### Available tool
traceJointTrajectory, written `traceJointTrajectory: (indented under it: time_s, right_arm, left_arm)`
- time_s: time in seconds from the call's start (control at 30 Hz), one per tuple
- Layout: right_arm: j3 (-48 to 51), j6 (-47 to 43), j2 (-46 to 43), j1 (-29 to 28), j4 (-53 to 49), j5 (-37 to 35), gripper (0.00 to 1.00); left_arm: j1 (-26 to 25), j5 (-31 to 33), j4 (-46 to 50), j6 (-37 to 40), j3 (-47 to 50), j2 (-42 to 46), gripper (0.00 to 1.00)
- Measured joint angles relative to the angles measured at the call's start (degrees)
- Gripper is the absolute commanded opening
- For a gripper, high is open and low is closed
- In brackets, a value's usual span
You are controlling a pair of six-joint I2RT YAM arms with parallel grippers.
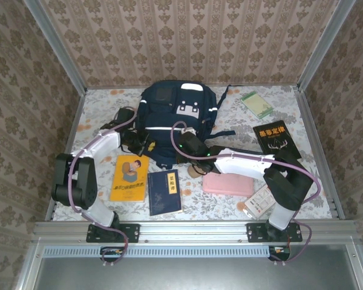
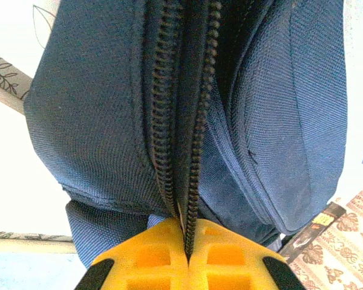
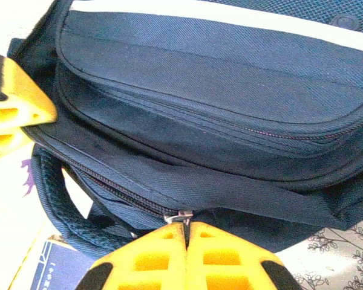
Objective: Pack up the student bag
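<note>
Student bag (image 1: 169,109) interior: dark, contents cannot be made out. In top view, bag's near edge covered by both grippers; right fingertips hidden there.
Bag location: far-centre of table, 12 o'clock from arm bases.
Left gripper (image 2: 187,257): at bag's 8 o'clock, fingers closed together on zipper track (image 2: 196,151); tooth rows parted beyond fingers.
Right gripper (image 3: 186,232): at bag's 5 o'clock, fingers clamped on metal zipper pull (image 3: 183,216).

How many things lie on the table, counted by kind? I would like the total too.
Backpack: 1
Books: 3 (yellow book, navy book, black book)
Green booklet: 1
Pink flat case: 1
Pale printed packet: 1
Total: 7
</note>
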State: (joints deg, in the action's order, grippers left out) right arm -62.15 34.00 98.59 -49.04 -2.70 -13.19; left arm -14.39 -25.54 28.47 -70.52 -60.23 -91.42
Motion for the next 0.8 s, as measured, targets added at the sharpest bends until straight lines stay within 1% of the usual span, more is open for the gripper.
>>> traceJointTrajectory:
  time_s: [0.37, 0.53, 0.8]
  right_arm:
    - [2.51, -3.74, -0.9, 0.76, 1.81, -5.07, 0.0]
    - [4.35, -5.49, -1.79, 2.82, 3.21, -5.79, 0.0]
    - [5.6, -7.34, -1.9, 6.75, 5.77, -5.27, 0.0]
  left_arm:
    - [2.47, -0.66, 0.74, 0.0, 0.39, 3.34, 0.0]
    - [3.56, -1.16, 1.14, 0.0, 0.39, 4.52, 0.0]
    - [3.93, -1.7, 1.11, 0.0, 0.39, 5.6, 0.0]
